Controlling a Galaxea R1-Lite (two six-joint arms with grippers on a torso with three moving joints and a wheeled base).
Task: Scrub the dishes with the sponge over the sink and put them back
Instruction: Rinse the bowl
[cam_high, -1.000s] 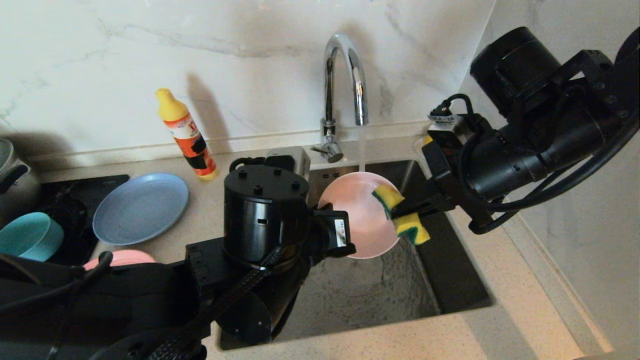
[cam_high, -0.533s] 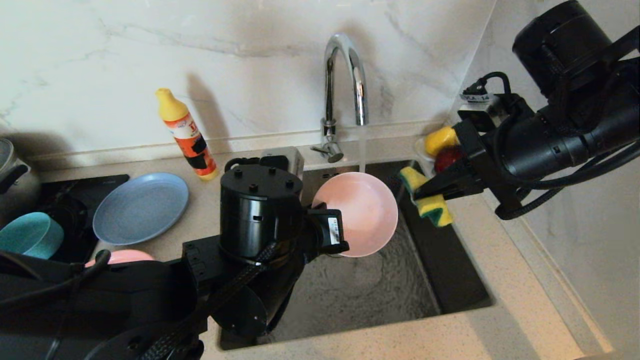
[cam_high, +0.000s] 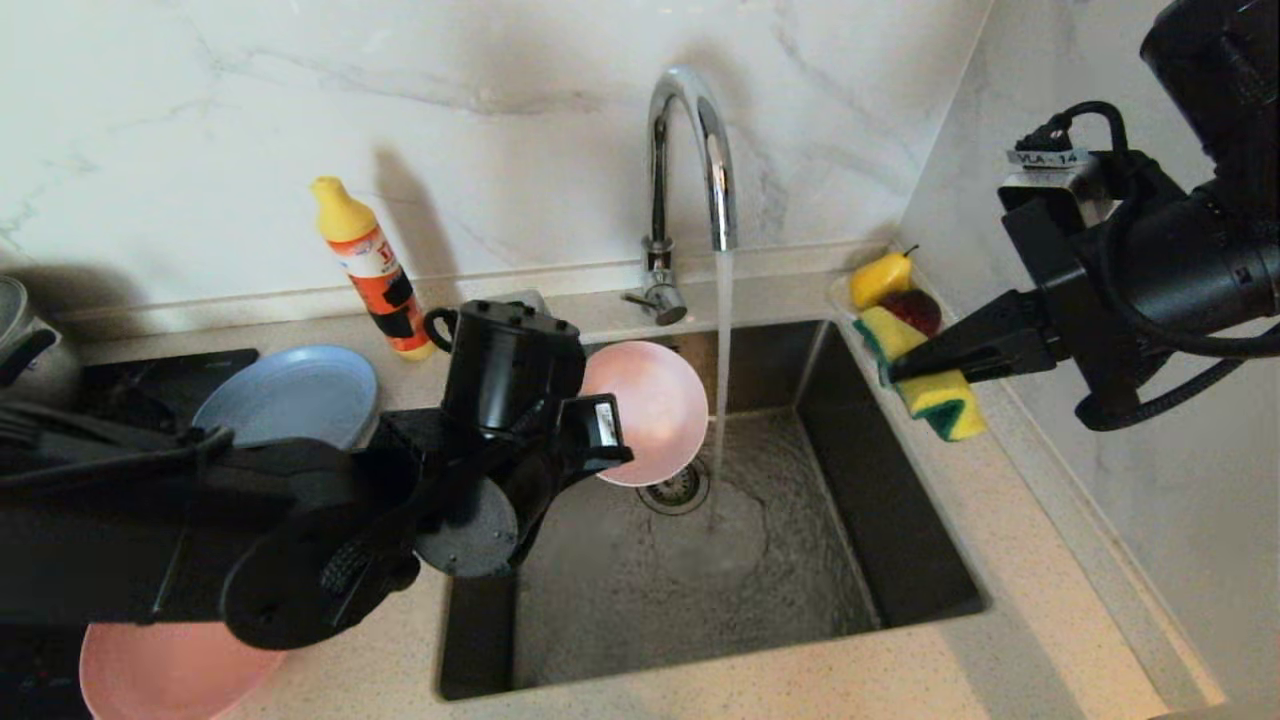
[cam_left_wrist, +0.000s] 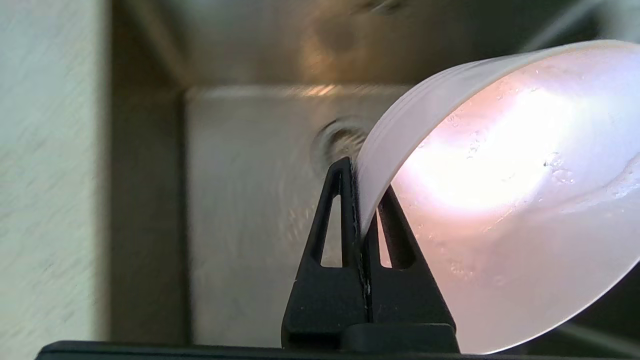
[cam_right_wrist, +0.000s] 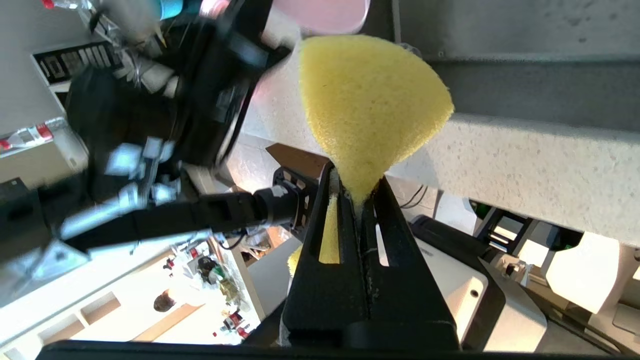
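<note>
Arms hide much of your grey-blue plate (cam_high: 290, 395); left gripper (cam_left_wrist: 361, 170) pinches the pale pink-white bowl (cam_high: 650, 410), right gripper (cam_right_wrist: 356, 185) squeezes the sponge (cam_high: 925, 385).

1. Pale pink bowl (cam_high: 650, 410), pinched at rim by left gripper (cam_left_wrist: 361, 172), now further left over sink (cam_high: 900, 560); was right under tap stream, now just beside it, stream passing bowl's right edge.
2. Water stream (cam_high: 722, 400) now falls unbroken to sink floor; drain (cam_high: 677, 488) exposed, earlier hidden behind bowl.
3. Sponge (cam_high: 925, 385), clamped in right gripper (cam_right_wrist: 357, 195), pulled right & up: was touching bowl's inside, now well apart from it, over sink's right rim.
4. Fruit dish w/ pear (cam_high: 880, 280) now uncovered at back right; was behind right arm.
5. Left arm swung left, now covers teal bowl & part of grey-blue plate (cam_high: 290, 395).
6. Salmon-pink plate (cam_high: 160, 670) now shows below left arm, bottom left.
</note>
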